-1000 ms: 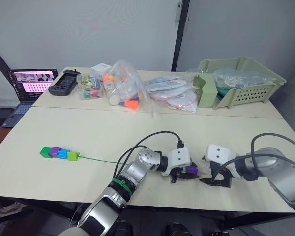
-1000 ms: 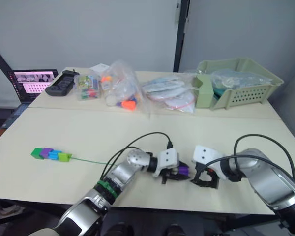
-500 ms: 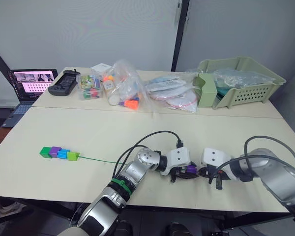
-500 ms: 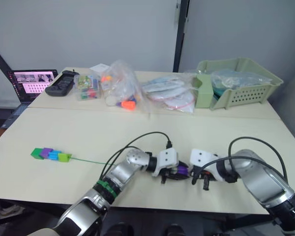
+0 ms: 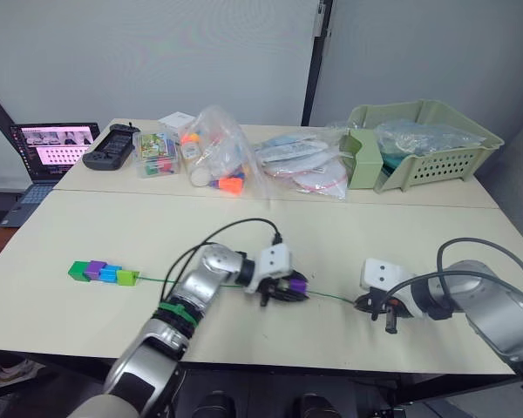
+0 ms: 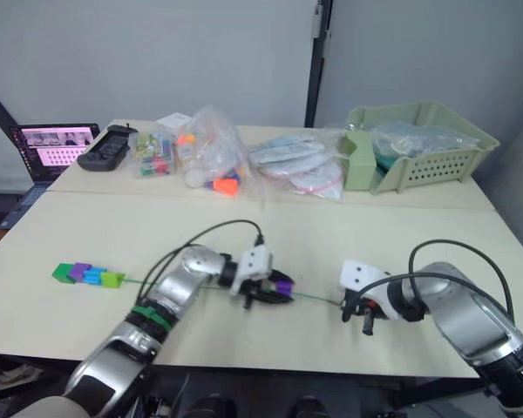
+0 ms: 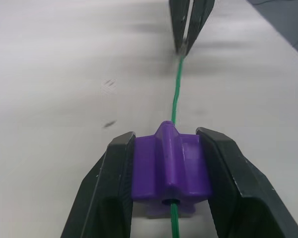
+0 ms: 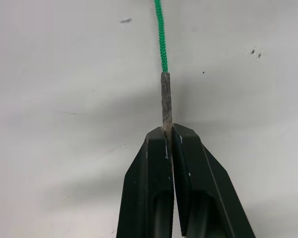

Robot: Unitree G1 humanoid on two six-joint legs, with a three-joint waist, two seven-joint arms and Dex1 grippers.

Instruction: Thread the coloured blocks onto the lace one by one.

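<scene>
The purple block (image 7: 170, 166) sits on the green lace (image 7: 176, 99), which runs through a hole in its middle and comes out on both sides. The left gripper (image 7: 170, 168) clamps this block between its two black fingers (image 7: 111, 183), one pressed flat against each side face, the gap between them just the width of the block. Block and gripper are low over the table (image 5: 244, 226), near its front edge and a little right of centre.

From the block the lace stretches in a straight line to the right gripper (image 8: 167, 136). That gripper's fingers (image 8: 149, 163) are pinched fully together on the stiff pale tip (image 8: 166, 99) of the lace, with most of the tip sticking out beyond the fingertips before the green cord begins. The right gripper (image 5: 372, 305) is well apart from the block, further to the right along the front of the table.

On the other side of the block the lace runs left to a row of four threaded blocks (image 5: 103, 272) lying on the table: dark green, purple, blue and lime green, touching one another, with the lime one nearest the left gripper.

Along the back of the table stand a laptop (image 5: 50, 150), a black controller (image 5: 108, 146), clear bags of toys (image 5: 211, 150) and a pale green basket (image 5: 423, 141).
</scene>
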